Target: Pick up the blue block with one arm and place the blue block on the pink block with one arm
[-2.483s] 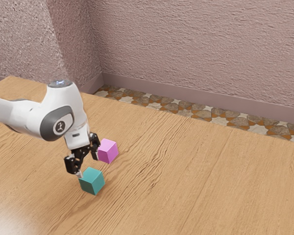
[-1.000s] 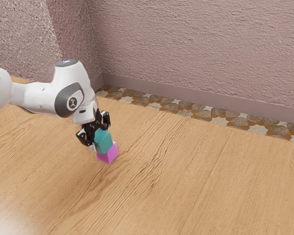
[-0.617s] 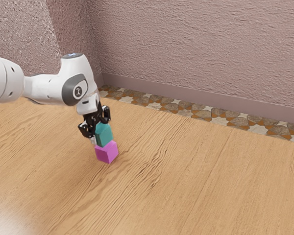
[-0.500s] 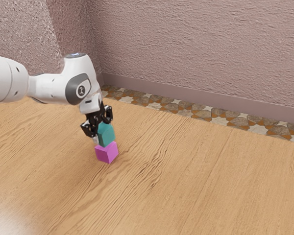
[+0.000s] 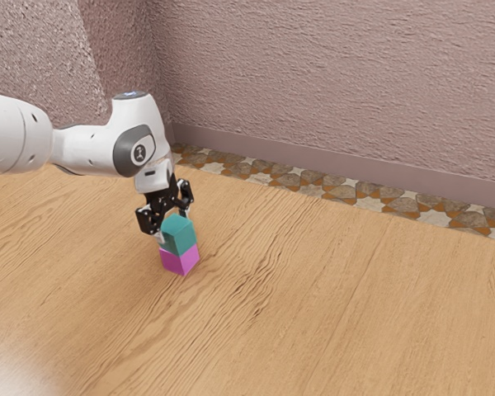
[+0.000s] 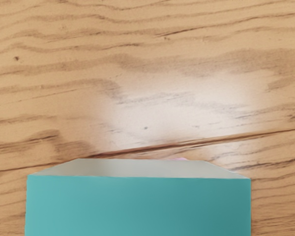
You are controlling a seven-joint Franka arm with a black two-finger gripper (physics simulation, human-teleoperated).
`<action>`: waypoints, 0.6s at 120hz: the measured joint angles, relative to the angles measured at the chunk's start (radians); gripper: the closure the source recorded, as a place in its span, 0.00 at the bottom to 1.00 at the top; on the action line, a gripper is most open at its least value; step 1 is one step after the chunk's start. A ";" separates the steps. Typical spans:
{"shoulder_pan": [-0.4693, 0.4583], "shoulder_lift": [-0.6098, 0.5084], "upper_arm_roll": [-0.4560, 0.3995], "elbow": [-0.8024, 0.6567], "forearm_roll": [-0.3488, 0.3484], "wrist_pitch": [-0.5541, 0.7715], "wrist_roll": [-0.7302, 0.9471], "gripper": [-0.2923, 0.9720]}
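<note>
The table (image 5: 330,305) is made of light brown wood. Dark, wavy lines run all over its top, like ripples in water. A thin straight line crosses the wood toward the exterior view's right, where two boards meet. The far edge of the table runs slantwise in front of the wall. Near the exterior view's lower left corner the wood looks pale and hazy.

One thing sits right on the wood: the pink block (image 5: 180,260). It rests flat on the table, toward the exterior view's left, well away from the far edge.

Seen up close in the wrist view, the table (image 6: 147,73) has a soft white shine, and a dark crack line runs across the wood.
</note>
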 joint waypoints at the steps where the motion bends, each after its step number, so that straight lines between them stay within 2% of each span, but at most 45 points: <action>1: 0.000 -0.001 0.000 0.000 0.000 -0.001 0.000 0.29; 19: -0.001 -0.073 -0.003 -0.019 -0.018 -0.036 0.004 0.26; 43: -0.002 -0.390 -0.011 -0.036 -0.015 -0.216 -0.015 0.24; 50: 0.004 -0.449 -0.024 0.000 0.031 -0.303 -0.061 0.24; 58: -0.007 -0.466 -0.040 0.047 0.086 -0.386 -0.133 0.24; 72: -0.013 -0.474 -0.046 0.086 0.128 -0.479 -0.260 0.24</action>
